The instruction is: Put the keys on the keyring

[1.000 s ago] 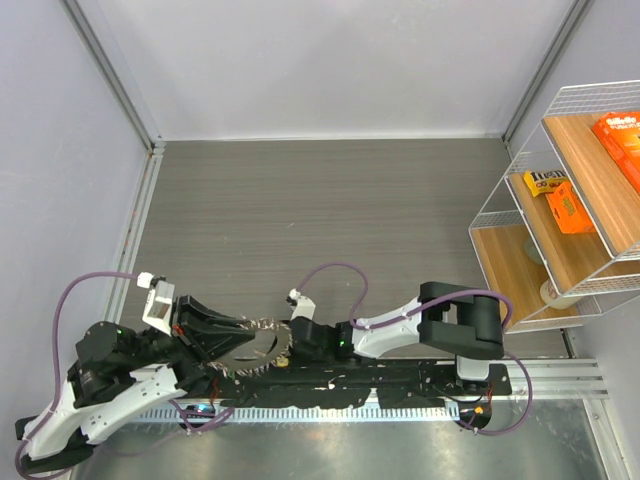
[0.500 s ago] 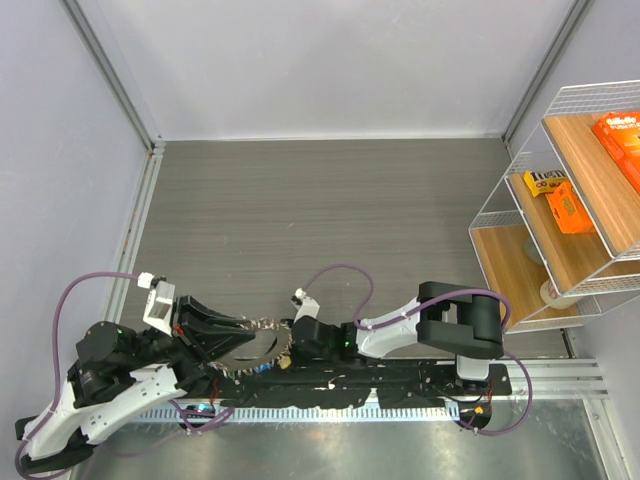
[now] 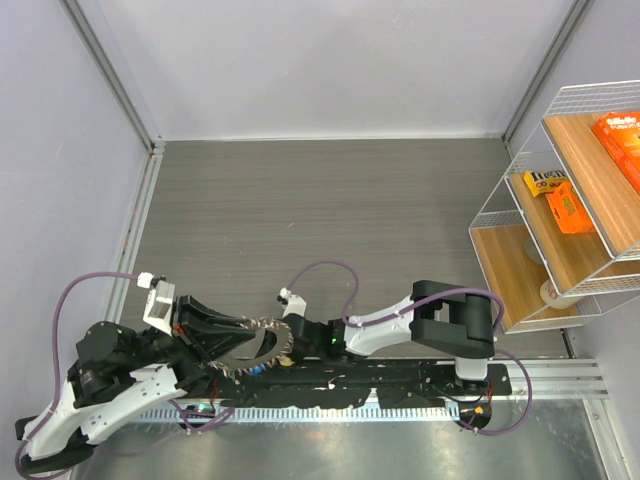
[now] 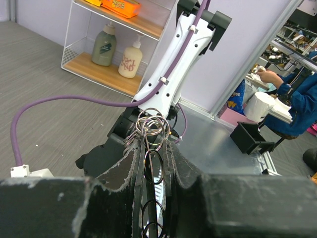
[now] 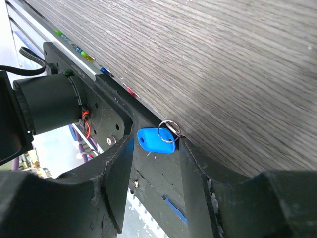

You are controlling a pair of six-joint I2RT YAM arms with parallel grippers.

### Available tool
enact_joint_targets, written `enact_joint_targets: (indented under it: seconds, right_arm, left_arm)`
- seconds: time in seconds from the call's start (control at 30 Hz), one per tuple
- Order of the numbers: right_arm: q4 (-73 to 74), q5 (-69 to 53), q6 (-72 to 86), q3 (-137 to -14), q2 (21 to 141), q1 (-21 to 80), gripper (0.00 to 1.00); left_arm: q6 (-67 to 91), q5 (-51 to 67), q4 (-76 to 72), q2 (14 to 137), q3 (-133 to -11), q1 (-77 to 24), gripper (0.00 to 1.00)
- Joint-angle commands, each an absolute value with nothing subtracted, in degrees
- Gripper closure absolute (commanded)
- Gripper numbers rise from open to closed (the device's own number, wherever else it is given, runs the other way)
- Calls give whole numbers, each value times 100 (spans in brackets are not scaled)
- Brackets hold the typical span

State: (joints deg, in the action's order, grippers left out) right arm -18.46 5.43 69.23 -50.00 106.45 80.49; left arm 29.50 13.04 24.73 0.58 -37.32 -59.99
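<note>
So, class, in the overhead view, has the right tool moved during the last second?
Yes. Judged against the fixed wire shelf, the right tool has shifted slightly left, closer to the keyring.

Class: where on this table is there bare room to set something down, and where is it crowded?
Free: grey wood-grain tabletop from back wall to white wire shelf. Crowded: near edge, where left gripper and right gripper meet at the toothed silvery keyring.

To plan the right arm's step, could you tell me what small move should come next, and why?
Probably lower and close the right jaws on the blue plastic-headed key: they stand open astride it at the table's edge, while the left jaws hold the large toothed silver keyring.
</note>
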Motion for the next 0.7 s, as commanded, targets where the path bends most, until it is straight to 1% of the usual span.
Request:
enact_joint_targets:
  seconds: [0.0,0.4,0.53,0.57,0.6,0.63,0.67]
  right_arm:
    - [-1090,1081,6478,-5317,10854,7980,51]
    - [-888,1037,6319,-5669,11434,7980,52]
    - [-817,1046,6223,-5748,11540,7980,63]
    - [-826,1028,6197,-5739,11557,7980,70]
    - [-852,1011,6188,-5739,11575,7980,73]
    - [-870,985,6153,-5722,11584,7980,80]
    - [-931,967,6135,-5704,11584,7980,83]
  left_arm:
    - [2892,1274,2267,-1661,-3858,-5985,100]
    - [2883,1266,2303,-1652,-3867,-5985,100]
    - [2900,1257,2285,-1652,-3841,-5985,100]
    - [2900,1257,2285,-1652,-3832,-5985,100]
    - [2892,1257,2294,-1661,-3832,-5985,100]
    - [2900,1239,2285,-1652,-3832,-5985,100]
    - [2892,1239,2276,-1652,-3841,-5977,100]
